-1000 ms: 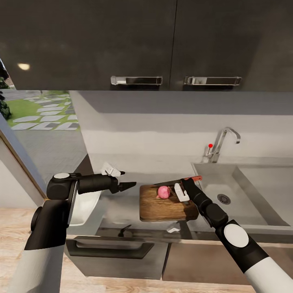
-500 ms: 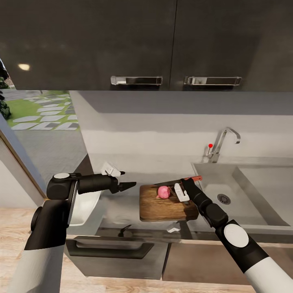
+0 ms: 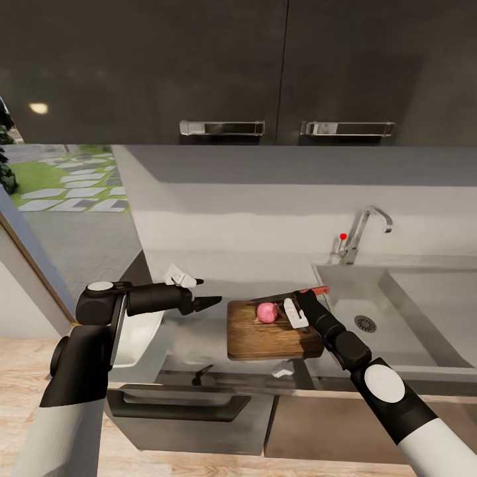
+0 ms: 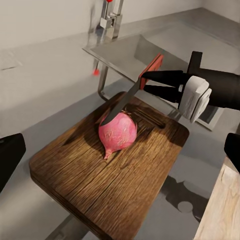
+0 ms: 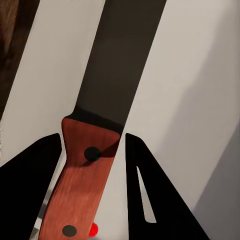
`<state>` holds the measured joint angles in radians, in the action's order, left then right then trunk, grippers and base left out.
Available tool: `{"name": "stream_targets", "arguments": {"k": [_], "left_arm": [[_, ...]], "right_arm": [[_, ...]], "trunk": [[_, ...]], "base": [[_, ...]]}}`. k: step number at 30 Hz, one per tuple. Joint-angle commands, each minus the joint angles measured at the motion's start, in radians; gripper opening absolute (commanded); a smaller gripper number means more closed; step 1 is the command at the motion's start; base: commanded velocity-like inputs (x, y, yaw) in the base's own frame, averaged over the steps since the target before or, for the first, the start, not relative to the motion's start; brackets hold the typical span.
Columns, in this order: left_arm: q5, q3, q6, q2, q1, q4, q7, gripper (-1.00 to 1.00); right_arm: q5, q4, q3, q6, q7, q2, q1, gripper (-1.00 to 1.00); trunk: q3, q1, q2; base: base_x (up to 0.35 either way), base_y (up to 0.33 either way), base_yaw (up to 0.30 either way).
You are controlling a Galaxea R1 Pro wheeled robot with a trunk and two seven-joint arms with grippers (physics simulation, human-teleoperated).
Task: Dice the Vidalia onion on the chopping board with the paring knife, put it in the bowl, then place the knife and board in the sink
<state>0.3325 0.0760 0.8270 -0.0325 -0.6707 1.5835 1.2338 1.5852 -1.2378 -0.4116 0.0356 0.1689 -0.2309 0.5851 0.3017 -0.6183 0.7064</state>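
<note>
Two arms: both reach over the countertop (image 3: 199, 341), with dark cupboards above and a grey wall behind.
Countertop: long and grey, with dark drawers below and a wood floor under them.
Sink (image 3: 397, 318): set in the worktop at the right, with a round dark drain and a shiny tap with a red knob.
Chopping board (image 3: 271, 334): brown wood, lying flat just left of the sink.
Bowl (image 3: 136, 338): white, partly hidden under the left arm.
Left gripper (image 3: 211, 302): hangs left of the board with its jaws wide apart and nothing in them.
Right gripper (image 3: 299, 306): its jaws are closed on the red handle, seen up close in the right wrist view.
Paring knife (image 4: 132, 90): the left wrist view shows its dark blade tip touching the top of the onion.
Onion (image 4: 117, 132): pink and whole, sitting on the board.
</note>
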Motion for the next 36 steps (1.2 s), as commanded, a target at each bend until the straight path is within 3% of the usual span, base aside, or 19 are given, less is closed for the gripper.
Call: {"name": "stream_targets", "arguments": {"k": [1,36], "left_arm": [[0.01,0.002,0.009,-0.001,-0.001,0.001,0.01,1.0],[0.01,0.002,0.01,-0.001,-0.001,0.001,0.01,1.0]], "right_arm": [[0.01,-0.002,-0.001,0.003,0.001,-0.001,0.001,-1.0],[0.01,-0.002,-0.001,0.003,0.001,-0.001,0.001,-1.0]], "trunk": [[0.005,-0.004,0.009],[0.011,-0.012,0.023]], "base": [[0.0,0.0,0.0],[0.0,0.0,0.0]]}}
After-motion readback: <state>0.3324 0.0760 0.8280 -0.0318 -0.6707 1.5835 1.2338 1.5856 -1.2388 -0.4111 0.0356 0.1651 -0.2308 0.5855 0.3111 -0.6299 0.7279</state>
